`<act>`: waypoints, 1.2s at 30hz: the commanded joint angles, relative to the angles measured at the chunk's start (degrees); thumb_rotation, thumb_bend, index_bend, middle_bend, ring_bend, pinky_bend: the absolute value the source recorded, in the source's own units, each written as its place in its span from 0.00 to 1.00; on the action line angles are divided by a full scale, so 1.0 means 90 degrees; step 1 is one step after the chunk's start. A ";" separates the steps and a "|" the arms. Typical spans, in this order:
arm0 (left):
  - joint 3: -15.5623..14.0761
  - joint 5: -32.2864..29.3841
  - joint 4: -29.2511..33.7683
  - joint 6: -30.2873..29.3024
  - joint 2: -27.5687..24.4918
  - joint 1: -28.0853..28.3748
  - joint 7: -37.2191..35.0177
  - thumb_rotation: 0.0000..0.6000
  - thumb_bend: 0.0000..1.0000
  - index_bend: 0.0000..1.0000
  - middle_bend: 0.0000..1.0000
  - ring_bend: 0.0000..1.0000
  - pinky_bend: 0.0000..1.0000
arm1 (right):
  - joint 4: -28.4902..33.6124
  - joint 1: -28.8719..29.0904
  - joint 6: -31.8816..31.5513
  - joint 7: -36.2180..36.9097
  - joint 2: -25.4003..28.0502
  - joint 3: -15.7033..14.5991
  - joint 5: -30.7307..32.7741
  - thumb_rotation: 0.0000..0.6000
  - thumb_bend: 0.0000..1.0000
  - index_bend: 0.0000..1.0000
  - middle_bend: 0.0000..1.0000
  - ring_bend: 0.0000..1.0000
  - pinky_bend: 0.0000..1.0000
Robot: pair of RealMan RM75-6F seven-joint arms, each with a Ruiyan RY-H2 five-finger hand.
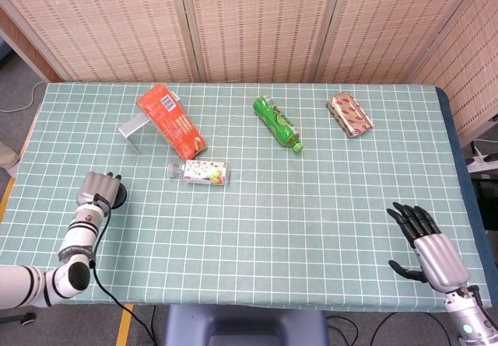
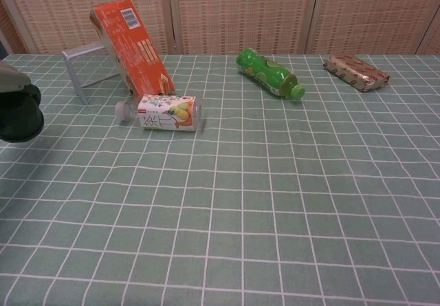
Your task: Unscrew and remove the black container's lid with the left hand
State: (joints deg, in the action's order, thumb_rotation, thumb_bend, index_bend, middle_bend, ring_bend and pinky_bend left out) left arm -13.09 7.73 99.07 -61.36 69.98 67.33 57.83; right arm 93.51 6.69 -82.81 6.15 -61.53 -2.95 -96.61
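The black container (image 2: 19, 115) sits at the desk's (image 1: 311, 206) 9 o'clock edge, gripped by the left hand (image 1: 96, 186) whose fingers wrap over it from above — its long axis and facing cannot be told, as the hand covers most of it. Toward 2 o'clock from it lies a clear labelled bottle (image 1: 201, 172), cap pointing to 9 o'clock. Beyond stand an orange carton (image 1: 171, 120) leaning on a grey rack (image 2: 84, 69), a green bottle (image 1: 277, 123) and a wrapped packet (image 1: 349, 114). At 4 o'clock the right hand (image 1: 428, 245) hovers — fingers apart, holding nothing.
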 commanded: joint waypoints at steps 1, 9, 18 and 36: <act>-0.0224 -0.0689 0.0514 -0.0867 0.0378 0.0455 0.0813 1.00 0.69 0.96 0.95 0.80 0.84 | 0.0010 -0.0007 -0.0023 0.0005 0.0004 -0.0002 -0.0010 1.00 0.13 0.00 0.00 0.00 0.00; 0.0450 0.0591 0.0356 0.0785 -0.0281 -0.0213 -0.0814 1.00 0.69 0.97 0.94 0.80 0.85 | -0.0006 -0.0012 -0.0045 0.0018 -0.0007 0.0004 -0.0008 1.00 0.13 0.00 0.00 0.00 0.00; 0.1207 0.2695 -0.0260 0.2010 -0.0679 -0.1242 -0.3284 1.00 0.68 0.97 0.94 0.79 0.84 | 0.0005 -0.0014 -0.0031 -0.0042 -0.0017 0.0001 0.0007 1.00 0.13 0.00 0.00 0.00 0.00; 0.0502 0.1691 -0.1129 0.3088 -0.0347 -0.0773 -0.3286 1.00 0.68 0.97 0.94 0.79 0.84 | 0.0003 -0.0005 -0.0011 0.0021 -0.0038 0.0010 0.0042 1.00 0.13 0.00 0.00 0.00 0.00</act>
State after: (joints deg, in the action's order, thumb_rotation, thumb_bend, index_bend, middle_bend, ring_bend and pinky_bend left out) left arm -8.56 22.42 89.15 -33.39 66.51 60.57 28.68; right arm 93.54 6.63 -82.96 6.31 -61.85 -2.83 -96.22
